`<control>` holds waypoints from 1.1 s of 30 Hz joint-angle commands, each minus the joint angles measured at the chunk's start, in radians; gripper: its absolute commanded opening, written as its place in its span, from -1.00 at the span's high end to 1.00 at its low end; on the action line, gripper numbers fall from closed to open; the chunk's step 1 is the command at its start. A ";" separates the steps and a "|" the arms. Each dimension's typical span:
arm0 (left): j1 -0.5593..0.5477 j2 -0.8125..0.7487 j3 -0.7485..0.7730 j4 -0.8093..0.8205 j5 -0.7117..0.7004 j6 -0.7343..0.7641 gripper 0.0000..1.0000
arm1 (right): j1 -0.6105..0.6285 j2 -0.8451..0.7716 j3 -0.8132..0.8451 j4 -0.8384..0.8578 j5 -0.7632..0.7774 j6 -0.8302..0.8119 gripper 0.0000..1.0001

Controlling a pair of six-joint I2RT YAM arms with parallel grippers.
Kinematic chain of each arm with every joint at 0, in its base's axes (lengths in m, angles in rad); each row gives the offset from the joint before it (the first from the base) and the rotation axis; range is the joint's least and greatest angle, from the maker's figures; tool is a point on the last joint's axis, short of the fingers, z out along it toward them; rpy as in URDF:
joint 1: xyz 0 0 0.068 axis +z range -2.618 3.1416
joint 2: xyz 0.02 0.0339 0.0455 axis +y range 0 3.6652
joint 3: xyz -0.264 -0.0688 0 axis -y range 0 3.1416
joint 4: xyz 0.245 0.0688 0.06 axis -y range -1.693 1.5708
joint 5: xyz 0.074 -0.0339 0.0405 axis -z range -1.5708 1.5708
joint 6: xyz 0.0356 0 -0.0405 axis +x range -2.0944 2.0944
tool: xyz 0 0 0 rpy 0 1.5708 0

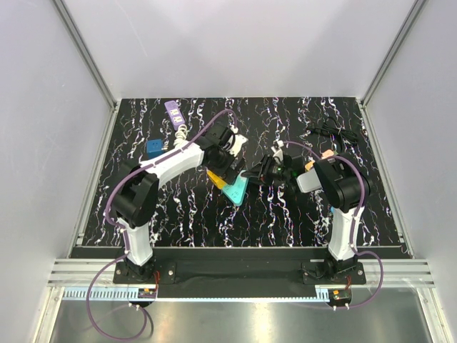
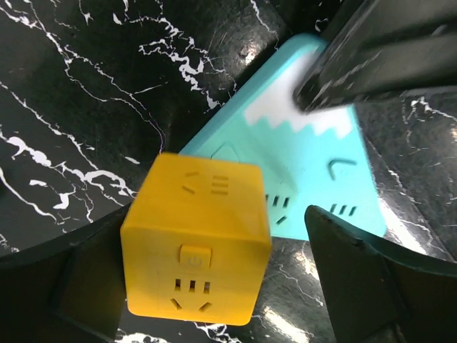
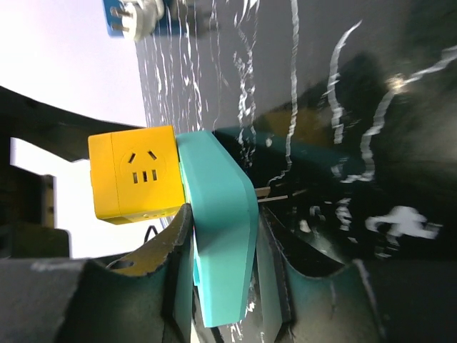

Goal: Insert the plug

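The plug is a yellow cube (image 2: 196, 243) with sockets on its faces. It sits against the socket face of a teal power strip (image 2: 314, 164); its prongs are hidden. My left gripper (image 2: 214, 279) is open around the cube, with a clear gap on the cube's right side. In the right wrist view the teal strip (image 3: 221, 229) stands on edge between the fingers of my right gripper (image 3: 225, 279), which is shut on it, and the cube (image 3: 136, 175) sticks out from its left face. From above, cube (image 1: 214, 176) and strip (image 1: 235, 189) lie mid-table between both grippers.
A blue cube adapter (image 1: 153, 148) and a purple power strip (image 1: 173, 111) with a coiled white cord lie at the back left. A black cable (image 1: 332, 132) lies at the back right. White walls stand on three sides of the table.
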 commanded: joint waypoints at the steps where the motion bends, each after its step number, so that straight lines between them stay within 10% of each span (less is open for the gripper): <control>1: 0.000 -0.011 0.085 0.021 0.060 -0.025 -0.98 | 0.035 -0.012 0.029 -0.107 -0.004 -0.031 1.00; 15: 0.201 -0.148 0.225 -0.011 -0.282 -0.090 -0.98 | 0.033 -0.006 0.115 -0.104 0.188 0.063 1.00; 33: 0.622 0.009 0.214 -0.036 -0.146 -0.067 -0.76 | 0.030 -0.008 -0.009 0.143 0.223 0.146 0.77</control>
